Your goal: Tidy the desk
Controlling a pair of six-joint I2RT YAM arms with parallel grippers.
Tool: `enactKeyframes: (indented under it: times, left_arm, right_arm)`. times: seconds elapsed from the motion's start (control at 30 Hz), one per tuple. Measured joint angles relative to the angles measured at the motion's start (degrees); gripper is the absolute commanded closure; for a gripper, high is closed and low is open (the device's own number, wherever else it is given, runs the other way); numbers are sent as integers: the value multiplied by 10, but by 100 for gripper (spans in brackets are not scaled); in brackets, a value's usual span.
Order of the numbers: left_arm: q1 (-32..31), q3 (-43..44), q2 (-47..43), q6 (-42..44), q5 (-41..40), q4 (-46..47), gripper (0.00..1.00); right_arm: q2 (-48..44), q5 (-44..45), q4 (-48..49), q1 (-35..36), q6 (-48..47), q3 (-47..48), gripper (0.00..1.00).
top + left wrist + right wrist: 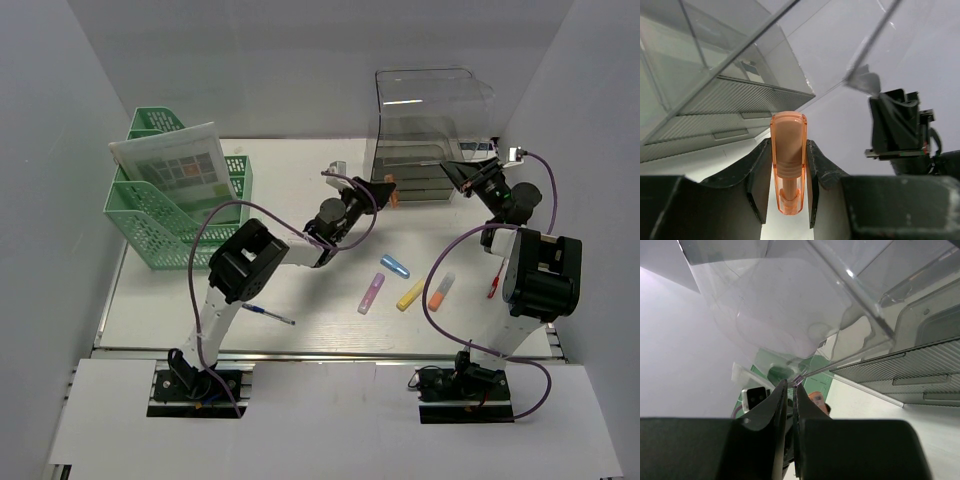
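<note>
Across the middle of the overhead frame, the large white flat desk with a silver front rail: rigid, fixed, nothing on it to grip, only to be cleared. Clamped in the left gripper, cap end down, a translucent orange plastic highlighter, held before the clear acrylic drawer organiser at upper right. Probably light, stiff and slick; best pinched across the barrel, as here, firmly enough against slipping. Right gripper all but closed, seemingly nipping the thin corner of the organiser's clear plastic flap; bendy and brittle-looking, so no hard tugging. Loose at lower centre: pink marker, yellow marker, orange marker, blue marker; red pen to the right, blue pen to the left. At upper left, a green mesh file rack.
</note>
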Motion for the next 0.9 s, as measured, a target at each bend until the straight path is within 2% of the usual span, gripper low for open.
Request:
enactKeyframes:
  times: [0.4,0.73,0.9]
  left_arm:
    - [10,74,47,75,43,18,81]
    - [7,84,46,167,19,14,80]
    - [7,129,48,188,11,-1,80]
  right_arm:
    - [0,-15,0,-3,-5,11,94]
    - [0,-17,0,-3,-12,12,94]
    - [0,-17,0,-3,-15,12,94]
